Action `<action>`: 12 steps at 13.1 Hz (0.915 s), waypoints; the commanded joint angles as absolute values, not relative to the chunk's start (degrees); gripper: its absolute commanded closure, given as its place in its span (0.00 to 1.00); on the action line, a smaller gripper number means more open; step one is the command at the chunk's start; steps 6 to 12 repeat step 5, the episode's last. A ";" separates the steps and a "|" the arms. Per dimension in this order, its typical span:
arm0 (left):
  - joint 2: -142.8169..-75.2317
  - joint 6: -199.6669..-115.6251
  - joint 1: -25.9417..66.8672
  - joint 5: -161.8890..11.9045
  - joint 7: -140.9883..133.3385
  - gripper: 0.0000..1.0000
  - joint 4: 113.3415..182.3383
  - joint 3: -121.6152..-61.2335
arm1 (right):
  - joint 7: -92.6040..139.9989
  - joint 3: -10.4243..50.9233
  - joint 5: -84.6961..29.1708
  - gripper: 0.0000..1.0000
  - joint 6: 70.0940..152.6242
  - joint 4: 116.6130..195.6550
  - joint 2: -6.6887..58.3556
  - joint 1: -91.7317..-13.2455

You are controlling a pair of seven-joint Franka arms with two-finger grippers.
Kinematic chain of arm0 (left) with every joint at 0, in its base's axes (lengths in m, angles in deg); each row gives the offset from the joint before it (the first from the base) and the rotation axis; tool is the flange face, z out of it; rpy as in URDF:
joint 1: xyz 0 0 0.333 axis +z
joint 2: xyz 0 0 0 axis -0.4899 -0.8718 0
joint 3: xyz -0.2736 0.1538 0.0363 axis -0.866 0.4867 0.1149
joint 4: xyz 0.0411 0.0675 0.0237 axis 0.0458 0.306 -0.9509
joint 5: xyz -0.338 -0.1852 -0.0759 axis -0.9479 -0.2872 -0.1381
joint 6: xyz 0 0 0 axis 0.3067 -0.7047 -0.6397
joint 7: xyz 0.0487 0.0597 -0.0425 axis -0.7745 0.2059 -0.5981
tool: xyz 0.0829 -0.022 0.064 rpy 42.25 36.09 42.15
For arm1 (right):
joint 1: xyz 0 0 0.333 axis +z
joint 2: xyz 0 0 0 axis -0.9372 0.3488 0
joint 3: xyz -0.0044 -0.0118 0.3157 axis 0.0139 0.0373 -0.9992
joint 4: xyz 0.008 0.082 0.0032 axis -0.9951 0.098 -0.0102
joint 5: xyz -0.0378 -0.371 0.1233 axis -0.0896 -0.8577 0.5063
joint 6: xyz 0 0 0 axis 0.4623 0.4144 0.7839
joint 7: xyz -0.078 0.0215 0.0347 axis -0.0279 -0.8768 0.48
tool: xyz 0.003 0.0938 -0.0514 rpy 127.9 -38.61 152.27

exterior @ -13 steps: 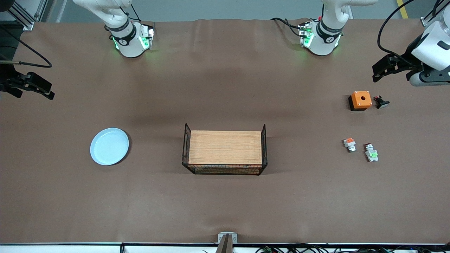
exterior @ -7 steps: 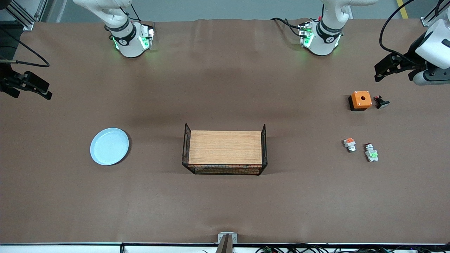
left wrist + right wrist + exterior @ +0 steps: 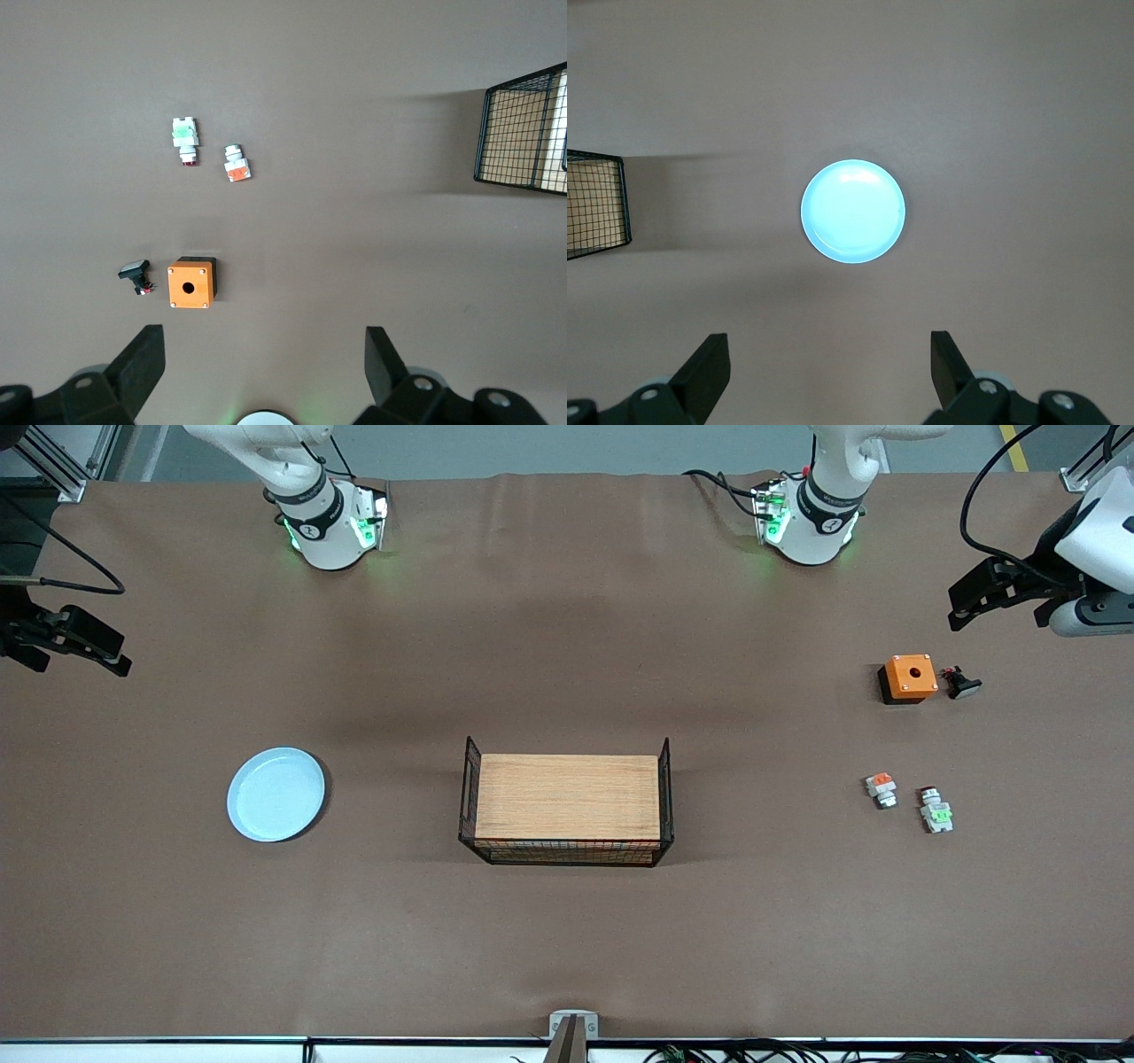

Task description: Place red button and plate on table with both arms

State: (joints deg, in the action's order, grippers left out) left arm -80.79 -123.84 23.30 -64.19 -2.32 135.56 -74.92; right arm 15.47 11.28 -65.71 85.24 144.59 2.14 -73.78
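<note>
A plain brown matte sheet covers the whole tabletop (image 3: 567, 939), with faint creases running toward the arm bases. Along the edge where the bases stand, a strip of grey floor shows, and a yellow line crosses it at the left arm's corner. At the edge nearest the front camera a white rail runs along, with a small grey bracket (image 3: 573, 1026) at its middle and dark cables bundled toward the left arm's end.

In the middle of the tabletop stands a black wire crate (image 3: 567, 804) with a wooden top. The plate (image 3: 275, 794), light blue and glossy, lies flat toward the right arm's end, well apart from the crate. The red button (image 3: 935, 811), with its green block and small dark red cap, lies toward the left arm's end, just beside a similar part with an orange block (image 3: 881, 788). Farther from the front camera than these two sits an orange square box (image 3: 908, 677) with a hole, and a small black part (image 3: 960, 683) lies just beside it.

The left pincer (image 3: 964, 607) hangs above the tabletop's end near the orange box, its jaws wide and empty. The right pincer (image 3: 111, 657) hangs above the other end, over bare sheet, jaws likewise wide and empty; its wrist view looks straight down on the plate.
</note>
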 commanded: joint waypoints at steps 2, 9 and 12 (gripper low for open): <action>-81.03 -123.54 22.83 -65.12 -2.63 0.01 134.88 -75.03 | 16.20 11.20 -64.87 0.00 84.16 142.72 3.07 -74.16; -81.12 -123.54 23.18 -65.30 -2.89 0.01 134.88 -75.03 | 16.20 11.20 -64.87 0.00 84.16 142.72 3.07 -74.07; -81.12 -123.54 23.18 -65.30 -2.89 0.01 134.88 -75.03 | 16.20 11.20 -64.87 0.00 84.16 142.72 3.07 -74.07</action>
